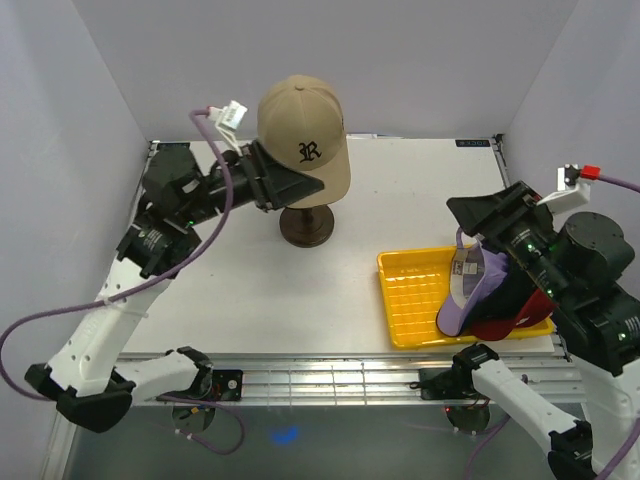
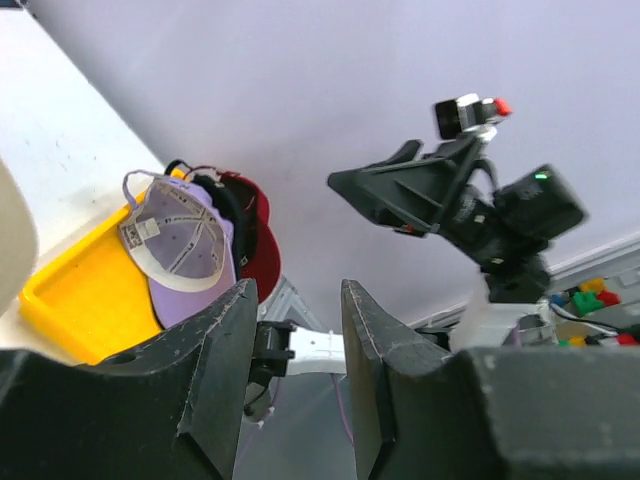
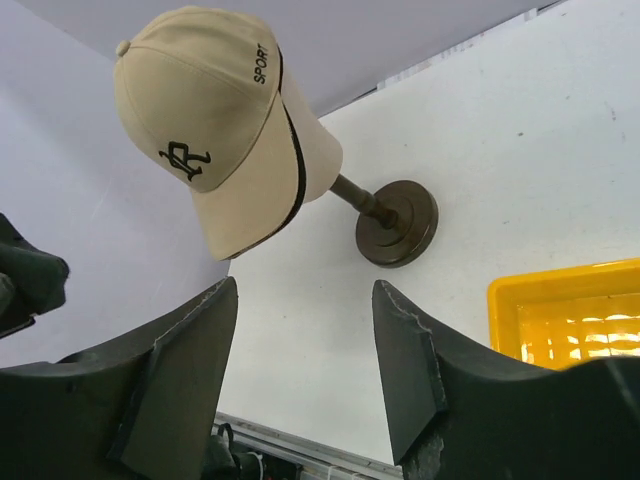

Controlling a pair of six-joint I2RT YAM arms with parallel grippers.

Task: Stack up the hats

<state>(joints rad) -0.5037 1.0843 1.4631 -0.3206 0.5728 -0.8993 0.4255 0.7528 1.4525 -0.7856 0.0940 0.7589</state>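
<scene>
Hats sit apart: your tan hat [image 1: 305,135] tops the mannequin head [image 3: 318,150], well left of the yellow tray [image 1: 410,290]. The lavender hat [image 2: 185,245], black hat [image 2: 222,200] and red hat [image 2: 258,245] lean inside that tray (right end). Left gripper [image 2: 297,300] and right gripper [image 3: 305,300] are both parted, holding nothing.

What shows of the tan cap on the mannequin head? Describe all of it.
The tan cap is fabric with a black embroidered R on the front, black SPORT lettering on one side, a top button and a dark line along the brim edge. It sits on the beige mannequin head, brim toward the near edge. The open left gripper hovers beside the brim; contact cannot be told.
</scene>
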